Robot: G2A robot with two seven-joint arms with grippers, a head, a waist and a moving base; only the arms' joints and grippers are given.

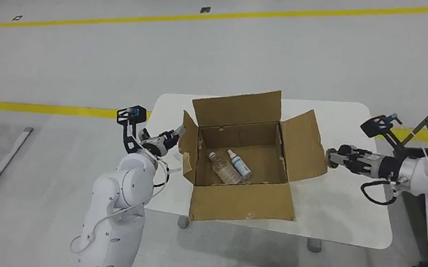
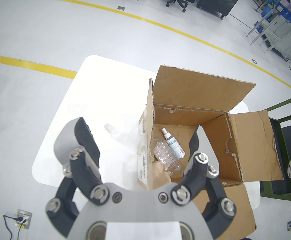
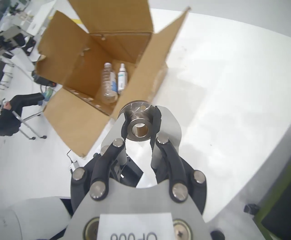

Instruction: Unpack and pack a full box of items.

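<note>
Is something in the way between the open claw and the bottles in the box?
Yes. The upright side flap of the box stands between the left gripper and the clear bottle and spray bottle. The top is open.

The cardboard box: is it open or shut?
Open: no flap covers the box, and a clear bottle and a spray bottle lie visible on its floor.

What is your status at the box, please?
Left gripper open beside box. Right gripper shut on metal bushing, outside box. Clear bottle and spray bottle lying inside. Flaps open, nothing blocking.
</note>
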